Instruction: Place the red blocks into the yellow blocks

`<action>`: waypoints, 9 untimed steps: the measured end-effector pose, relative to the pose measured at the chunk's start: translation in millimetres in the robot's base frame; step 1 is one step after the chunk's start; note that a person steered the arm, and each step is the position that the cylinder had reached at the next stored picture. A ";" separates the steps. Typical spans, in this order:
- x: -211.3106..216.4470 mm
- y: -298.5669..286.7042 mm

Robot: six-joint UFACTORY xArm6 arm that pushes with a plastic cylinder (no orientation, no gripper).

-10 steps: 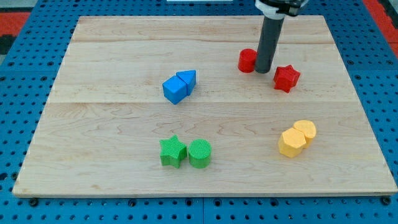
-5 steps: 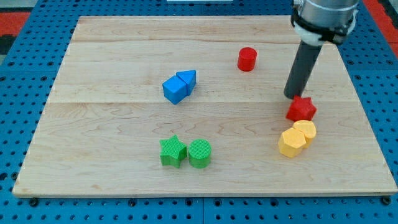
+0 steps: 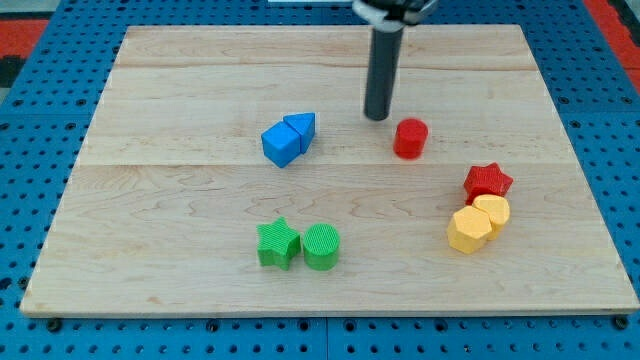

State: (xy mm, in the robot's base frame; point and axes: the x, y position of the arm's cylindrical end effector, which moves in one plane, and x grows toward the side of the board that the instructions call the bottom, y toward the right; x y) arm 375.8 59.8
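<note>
On the pale wooden tabletop [image 3: 180,200], the red star [image 3: 487,181] already touches the two yellow blocks [image 3: 477,223], while the red cylinder [image 3: 410,138] sits well apart with my tip [image 3: 377,117] just beside its upper left; no jaws exist.

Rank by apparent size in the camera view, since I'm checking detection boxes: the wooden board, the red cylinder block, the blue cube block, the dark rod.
1. Wooden board, by far.
2. Dark rod, ending at my tip, up-left of the cylinder.
3. Blue cube block.
4. Red cylinder block, only slightly smaller; nearly alike.
</note>
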 end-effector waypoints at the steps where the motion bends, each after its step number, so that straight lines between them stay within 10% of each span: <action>1: 2.7 23.9; 5: 85.6 46.8; 9: 62.4 0.3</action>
